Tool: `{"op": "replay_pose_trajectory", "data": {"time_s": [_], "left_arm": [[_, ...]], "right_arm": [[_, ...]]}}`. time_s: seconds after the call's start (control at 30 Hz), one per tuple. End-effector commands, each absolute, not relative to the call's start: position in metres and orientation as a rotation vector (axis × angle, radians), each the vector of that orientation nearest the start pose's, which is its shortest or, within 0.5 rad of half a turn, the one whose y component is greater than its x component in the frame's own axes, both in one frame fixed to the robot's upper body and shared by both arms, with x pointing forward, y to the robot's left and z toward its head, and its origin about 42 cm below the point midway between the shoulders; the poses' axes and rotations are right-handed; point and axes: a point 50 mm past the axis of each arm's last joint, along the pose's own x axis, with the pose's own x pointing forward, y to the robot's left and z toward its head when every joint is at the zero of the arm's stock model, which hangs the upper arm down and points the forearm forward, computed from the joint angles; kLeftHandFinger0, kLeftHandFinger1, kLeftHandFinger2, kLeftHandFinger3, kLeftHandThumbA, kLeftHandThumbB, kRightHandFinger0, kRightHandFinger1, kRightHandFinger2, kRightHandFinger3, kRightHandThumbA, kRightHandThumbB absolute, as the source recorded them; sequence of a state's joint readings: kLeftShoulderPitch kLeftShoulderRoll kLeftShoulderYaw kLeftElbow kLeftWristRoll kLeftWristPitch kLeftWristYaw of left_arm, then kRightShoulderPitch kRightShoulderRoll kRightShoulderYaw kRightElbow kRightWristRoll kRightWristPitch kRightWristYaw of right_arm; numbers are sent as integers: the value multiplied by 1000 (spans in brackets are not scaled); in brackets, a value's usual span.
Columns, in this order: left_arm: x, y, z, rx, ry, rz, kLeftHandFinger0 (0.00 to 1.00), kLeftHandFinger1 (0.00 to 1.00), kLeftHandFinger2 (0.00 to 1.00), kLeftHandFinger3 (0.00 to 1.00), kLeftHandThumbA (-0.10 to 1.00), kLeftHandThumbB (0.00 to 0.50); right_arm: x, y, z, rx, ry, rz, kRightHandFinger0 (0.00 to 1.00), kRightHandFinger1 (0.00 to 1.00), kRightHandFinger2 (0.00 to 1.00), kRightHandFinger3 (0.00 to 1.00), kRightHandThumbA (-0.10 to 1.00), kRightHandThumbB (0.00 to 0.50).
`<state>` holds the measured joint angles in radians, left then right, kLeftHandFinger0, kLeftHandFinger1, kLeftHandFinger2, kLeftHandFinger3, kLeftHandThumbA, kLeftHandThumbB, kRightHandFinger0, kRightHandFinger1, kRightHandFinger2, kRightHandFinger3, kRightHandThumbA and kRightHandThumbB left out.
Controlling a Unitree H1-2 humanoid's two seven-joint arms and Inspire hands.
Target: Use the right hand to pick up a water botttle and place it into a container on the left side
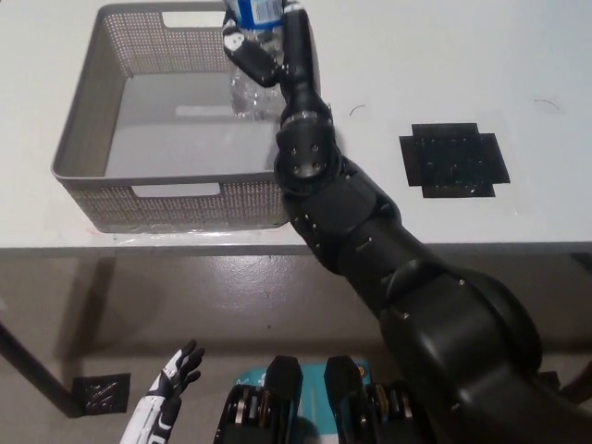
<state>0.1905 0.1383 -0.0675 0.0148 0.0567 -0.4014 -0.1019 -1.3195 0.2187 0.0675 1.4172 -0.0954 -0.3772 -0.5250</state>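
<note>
One water bottle point(250, 55), clear with a blue label. One grey mesh basket point(79, 139). One white bench point(444, 55) carries them. One black square mat point(453, 159) lies on the bench. Two robot hands show: one black right hand point(262, 51), one white left hand point(176, 377).

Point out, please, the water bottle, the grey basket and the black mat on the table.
water bottle point(248, 92): head view, its clear lower body.
grey basket point(171, 202): head view, its near wall.
black mat point(454, 159): head view, its middle.
</note>
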Motion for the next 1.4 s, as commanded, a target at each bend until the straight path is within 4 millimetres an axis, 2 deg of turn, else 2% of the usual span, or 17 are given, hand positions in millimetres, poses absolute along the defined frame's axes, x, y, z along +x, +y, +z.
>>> {"op": "replay_pose_trajectory", "data": {"time_s": [0.0, 0.07, 0.1, 0.17, 0.2, 0.27, 0.33, 0.37, 0.4, 0.43, 0.5, 0.57, 0.63, 0.73, 0.83, 1.2, 1.37], "left_arm": [[219, 241, 80, 215, -234, -229, 1000, 1000, 1000, 1000, 1000, 230], [223, 242, 82, 232, -241, -241, 1000, 1000, 1000, 1000, 1000, 233], [224, 242, 83, 236, -243, -246, 1000, 1000, 1000, 1000, 1000, 230], [229, 243, 85, 251, -250, -261, 1000, 1000, 1000, 1000, 1000, 236], [230, 242, 86, 254, -251, -265, 1000, 1000, 1000, 1000, 1000, 236], [235, 239, 88, 262, -253, -278, 1000, 1000, 1000, 1000, 1000, 250], [241, 234, 90, 256, -255, -298, 1000, 1000, 1000, 1000, 1000, 249], [242, 233, 90, 256, -256, -302, 1000, 1000, 1000, 1000, 1000, 249], [244, 231, 91, 257, -257, -310, 1000, 1000, 1000, 1000, 1000, 253], [246, 230, 92, 261, -258, -318, 1000, 1000, 1000, 1000, 1000, 248], [249, 228, 94, 264, -254, -325, 1000, 1000, 1000, 1000, 1000, 259], [251, 227, 95, 266, -254, -328, 1000, 1000, 1000, 1000, 1000, 254], [252, 227, 96, 267, -251, -328, 1000, 1000, 1000, 1000, 1000, 258], [255, 227, 98, 279, -260, -339, 1000, 1000, 1000, 1000, 1000, 272], [256, 226, 99, 286, -263, -349, 1000, 1000, 1000, 1000, 1000, 264], [259, 222, 100, 289, -272, -357, 1000, 1000, 1000, 1000, 1000, 259], [260, 223, 100, 283, -273, -348, 1000, 1000, 1000, 1000, 1000, 248]], "right_arm": [[535, 33, 322, -173, -348, 76, 3, 299, 748, 718, -100, 162], [538, 27, 319, -203, -348, 116, 124, 399, 753, 697, -100, 163], [539, 25, 318, -204, -337, 129, 146, 382, 676, 653, -3, 165], [545, 16, 315, -197, -283, 190, 285, 427, 584, 595, 162, 215], [546, 15, 315, -198, -281, 192, 308, 408, 536, 562, 171, 221], [550, 5, 313, -234, -268, 207, 487, 512, 552, 560, 275, 277], [556, -7, 312, -269, -233, 241, 751, 791, 827, 804, 437, 352], [557, -10, 312, -268, -227, 247, 839, 893, 939, 887, 453, 377], [559, -14, 312, -267, -221, 256, 935, 995, 1000, 964, 473, 403], [560, -18, 312, -279, -224, 263, 1000, 1000, 1000, 1000, 530, 428], [561, -23, 311, -288, -234, 275, 1000, 1000, 1000, 1000, 610, 469], [562, -27, 310, -286, -235, 281, 1000, 1000, 1000, 1000, 657, 484], [563, -30, 310, -318, -237, 295, 1000, 1000, 1000, 1000, 775, 499], [565, -33, 313, -365, -249, 304, 1000, 1000, 1000, 1000, 926, 500], [567, -36, 316, -390, -252, 309, 1000, 1000, 1000, 1000, 1000, 500], [572, -48, 329, -398, -294, 304, 1000, 1000, 1000, 1000, 1000, 500], [576, -71, 348, -348, -392, 269, 1000, 1000, 1000, 1000, 1000, 500]]}}
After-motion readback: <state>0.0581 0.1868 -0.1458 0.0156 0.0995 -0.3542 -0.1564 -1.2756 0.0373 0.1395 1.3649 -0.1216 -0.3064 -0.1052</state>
